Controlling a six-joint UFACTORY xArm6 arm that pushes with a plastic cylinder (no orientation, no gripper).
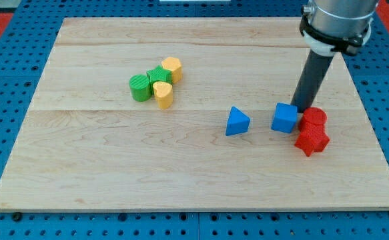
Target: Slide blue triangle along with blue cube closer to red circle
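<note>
1. Here we are over the pale wooden table, a planked board lying on a blue perforated base
2. My tip sits at the lower end of the straight dark rod, which comes down from a grey collar at the view's top right
3. This end effector is a plain rod: nothing on it opens or closes, and it has hold of nothing
4. The tip is planted just above the small blue cube, at its upper right corner, and right beside the red circle block – whether it touches either one, I cannot tell
5. The blue cube stands immediately to the left of the red circle block, touching it or very nearly
6. Below the red circle, pressed against it, is a red star-shaped block
7. The blue triangle block stands alone to the left of the blue cube, near it but with a clear gap of bare wood between them
8. Well apart, towards the view's upper left, a cluster huddles together: a green round block, a green star-like block, a yellow block above and a yellow heart-shaped block below
</note>
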